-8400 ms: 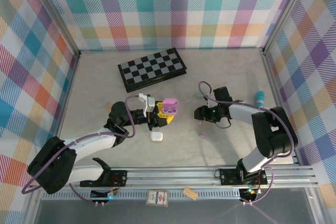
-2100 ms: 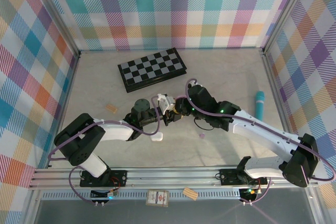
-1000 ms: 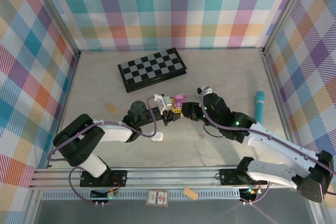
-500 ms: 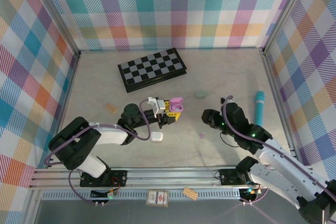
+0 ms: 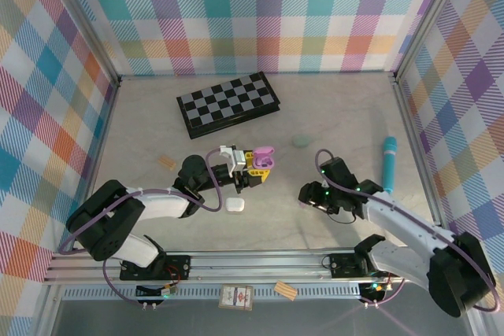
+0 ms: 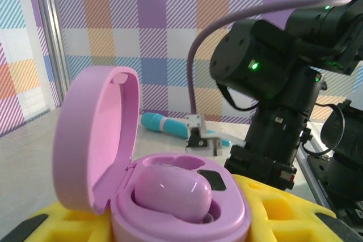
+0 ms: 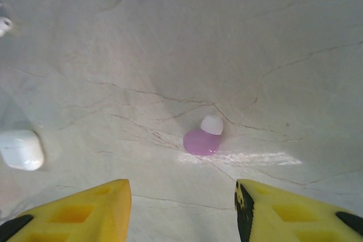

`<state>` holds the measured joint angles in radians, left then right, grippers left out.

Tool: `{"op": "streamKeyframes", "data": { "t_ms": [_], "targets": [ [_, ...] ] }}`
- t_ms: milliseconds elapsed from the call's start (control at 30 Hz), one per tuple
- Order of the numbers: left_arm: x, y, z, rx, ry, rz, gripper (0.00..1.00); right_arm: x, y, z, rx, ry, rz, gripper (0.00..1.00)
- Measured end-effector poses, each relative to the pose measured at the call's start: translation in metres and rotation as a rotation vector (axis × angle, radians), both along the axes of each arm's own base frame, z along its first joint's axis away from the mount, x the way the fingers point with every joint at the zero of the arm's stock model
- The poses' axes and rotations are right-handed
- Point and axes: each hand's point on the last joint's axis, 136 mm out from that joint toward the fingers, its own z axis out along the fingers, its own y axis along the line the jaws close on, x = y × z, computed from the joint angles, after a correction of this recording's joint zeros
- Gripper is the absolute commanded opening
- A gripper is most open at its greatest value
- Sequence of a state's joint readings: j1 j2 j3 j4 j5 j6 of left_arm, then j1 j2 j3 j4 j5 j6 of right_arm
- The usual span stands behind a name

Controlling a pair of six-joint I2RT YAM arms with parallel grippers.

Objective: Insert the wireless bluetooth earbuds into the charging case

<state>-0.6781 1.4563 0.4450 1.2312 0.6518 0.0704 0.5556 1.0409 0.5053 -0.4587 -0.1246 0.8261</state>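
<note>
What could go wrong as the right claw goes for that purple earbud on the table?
The purple earbud is small, rounded and glossy, lying just ahead of the right claw and its open fingers; it might squirt away when pinched. The open lilac case in the left claw holds one bud; a misaligned second could jostle it or drop out.
</note>
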Motion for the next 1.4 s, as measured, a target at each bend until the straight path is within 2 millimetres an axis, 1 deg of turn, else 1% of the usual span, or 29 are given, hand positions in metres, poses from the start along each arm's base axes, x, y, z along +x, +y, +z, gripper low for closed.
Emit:
{"op": "streamKeyframes", "data": {
  "t_ms": [100, 167, 367, 500, 633, 833, 933, 1000, 1067, 1233, 1300, 1400],
  "targets": [
    [-0.002, 0.001, 0.004, -0.004, -0.007, -0.006, 0.35, -0.001, 0.004, -0.011, -0.005, 0.043, 0.016, 0.52],
    [-0.003, 0.001, 0.006, -0.008, -0.012, -0.008, 0.35, 0.000, 0.008, -0.015, 0.002, 0.052, 0.030, 0.52],
    [-0.004, 0.001, 0.004, 0.000, -0.003, -0.013, 0.36, 0.009, 0.017, -0.018, 0.025, 0.026, 0.065, 0.52],
    [-0.004, 0.001, 0.003, 0.003, 0.001, -0.013, 0.36, 0.011, 0.021, -0.021, 0.032, 0.026, 0.079, 0.52],
    [-0.004, 0.001, 0.002, 0.004, 0.002, -0.013, 0.36, 0.011, 0.025, -0.022, 0.043, 0.025, 0.090, 0.53],
    [-0.004, 0.001, 0.003, 0.004, 0.002, -0.013, 0.36, 0.005, 0.032, -0.021, 0.050, 0.026, 0.128, 0.53],
    [-0.003, 0.003, 0.002, -0.005, 0.019, -0.008, 0.35, 0.001, 0.028, -0.017, 0.017, 0.012, 0.143, 0.53],
    [0.003, 0.011, 0.002, -0.019, 0.045, 0.009, 0.35, 0.001, 0.024, -0.011, -0.014, -0.005, 0.152, 0.53],
    [0.015, 0.025, 0.002, -0.033, 0.065, 0.054, 0.35, 0.003, 0.022, -0.003, -0.053, -0.034, 0.168, 0.55],
    [0.027, 0.058, 0.002, -0.056, 0.098, 0.144, 0.35, 0.008, 0.021, 0.015, -0.173, -0.105, 0.246, 0.57],
    [0.032, 0.071, 0.007, -0.073, 0.098, 0.182, 0.35, 0.010, 0.023, 0.018, -0.244, -0.120, 0.291, 0.55],
    [0.041, 0.093, 0.017, -0.104, 0.087, 0.248, 0.35, 0.013, 0.027, 0.015, -0.375, -0.120, 0.363, 0.54]
  ]
}}
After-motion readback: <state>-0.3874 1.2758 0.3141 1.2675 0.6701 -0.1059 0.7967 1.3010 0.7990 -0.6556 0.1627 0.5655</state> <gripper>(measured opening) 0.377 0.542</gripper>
